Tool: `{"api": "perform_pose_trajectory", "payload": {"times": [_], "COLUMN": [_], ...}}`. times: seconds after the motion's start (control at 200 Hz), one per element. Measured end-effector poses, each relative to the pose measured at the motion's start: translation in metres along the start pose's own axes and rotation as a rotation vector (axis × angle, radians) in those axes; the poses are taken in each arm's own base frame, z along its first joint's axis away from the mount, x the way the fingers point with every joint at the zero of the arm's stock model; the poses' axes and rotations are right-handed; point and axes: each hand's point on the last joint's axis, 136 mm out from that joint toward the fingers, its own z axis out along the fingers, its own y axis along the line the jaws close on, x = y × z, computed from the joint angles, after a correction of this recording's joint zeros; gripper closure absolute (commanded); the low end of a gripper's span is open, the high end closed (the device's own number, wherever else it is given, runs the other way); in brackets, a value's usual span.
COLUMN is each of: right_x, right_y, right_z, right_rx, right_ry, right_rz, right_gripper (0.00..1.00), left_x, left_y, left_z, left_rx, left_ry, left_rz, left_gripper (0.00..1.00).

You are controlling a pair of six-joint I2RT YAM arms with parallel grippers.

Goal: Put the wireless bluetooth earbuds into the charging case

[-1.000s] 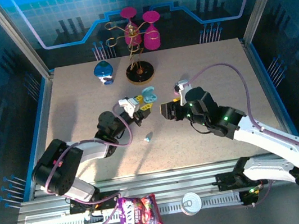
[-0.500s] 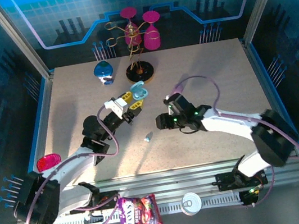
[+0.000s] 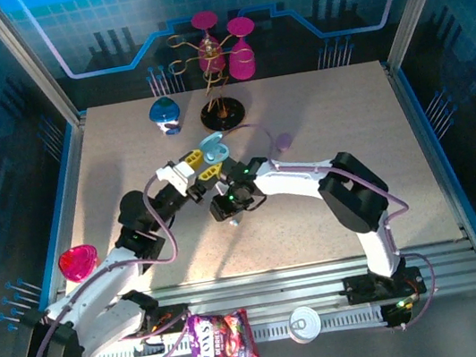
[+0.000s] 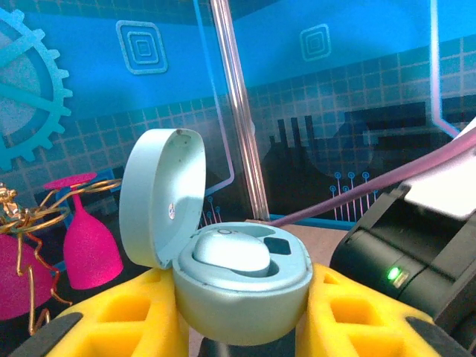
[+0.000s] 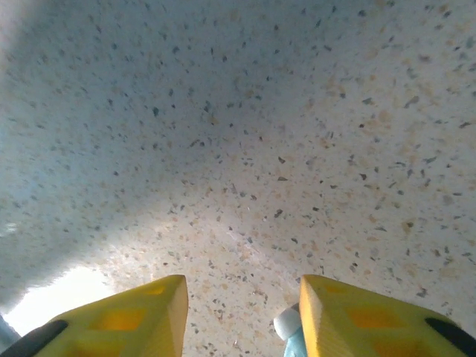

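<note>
Wireless bluetooth earbuds are in two places. One pale blue earbud [image 5: 288, 332] lies near the middle of the counter [image 3: 118, 161], and a second earbud [image 4: 227, 255] sits already in the charging case [image 4: 245, 297]. The right hand [image 5: 242, 301] stands low over the loose one, fingers spread around it, I think to pinch it. The left hand [image 3: 201, 167] pinches the case with the lid open upward, probably so the earbud can enter from above.

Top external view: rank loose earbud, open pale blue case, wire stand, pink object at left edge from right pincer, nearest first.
1. Loose earbud: on the table, at the right pincer tips.
2. Open pale blue case: just behind, held by the left pincer.
3. Wire stand: farther back, centre.
4. Pink object: left table edge, farthest.
</note>
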Motion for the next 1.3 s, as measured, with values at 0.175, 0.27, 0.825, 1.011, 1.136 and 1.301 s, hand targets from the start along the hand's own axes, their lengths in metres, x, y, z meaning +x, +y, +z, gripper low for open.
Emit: {"api": "perform_pose_trajectory", "payload": {"times": [0.175,0.27,0.825,1.011,1.136,1.301], "right_x": [0.012,0.019,0.033,0.04,0.048,0.055], "right_y": [-0.006,-0.012,-0.058,-0.083,-0.095,-0.102], "right_z": [0.011,0.013,-0.001,-0.013,-0.022,-0.033], "right_rx": [0.111,0.173,0.348,0.387,0.407,0.417], "right_ry": [0.07,0.099,0.127,0.127,0.127,0.12], "right_rz": [-0.093,-0.133,-0.085,-0.009,0.027,0.052], "right_gripper": [0.62,0.64,0.71,0.71,0.73,0.72], "left_x": [0.0,0.002,0.016,0.02,0.024,0.03], "left_y": [-0.001,-0.001,-0.001,-0.001,-0.001,-0.002], "left_z": [-0.002,-0.002,0.002,0.003,0.004,0.005], "left_rx": [0.001,0.002,0.007,0.009,0.01,0.012], "left_ry": [0.009,0.017,0.054,0.062,0.073,0.088], "left_rz": [0.005,0.004,-0.013,-0.019,-0.024,-0.03], "left_gripper": [0.7,0.7,0.7,0.7,0.7,0.7]}}
